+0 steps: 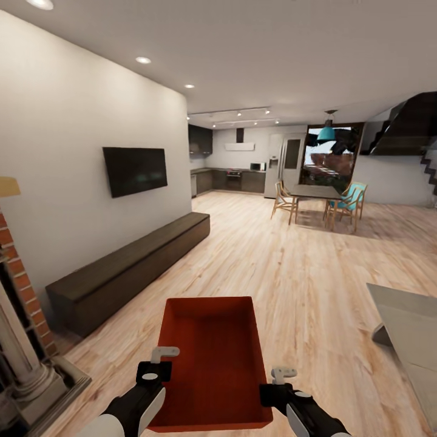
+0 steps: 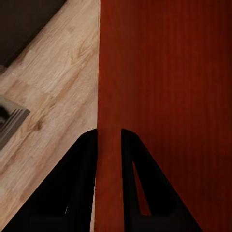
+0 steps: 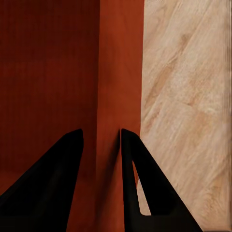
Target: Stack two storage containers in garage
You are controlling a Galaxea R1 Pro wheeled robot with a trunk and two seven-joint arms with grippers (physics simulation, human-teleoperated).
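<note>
Rectangular orange-red storage container (image 1: 212,358) at 6 o'clock, each side wall pinched by left gripper (image 2: 109,137) and right gripper (image 3: 100,137), above wood-plank floor (image 1: 291,267).

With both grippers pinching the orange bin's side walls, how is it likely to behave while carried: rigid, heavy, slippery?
The storage container probably stays rigid: its walls look straight between the left gripper and the right gripper. It seems light, being open and empty. The smooth walls may slip, since each gripper pinches only a thin rim.
</note>
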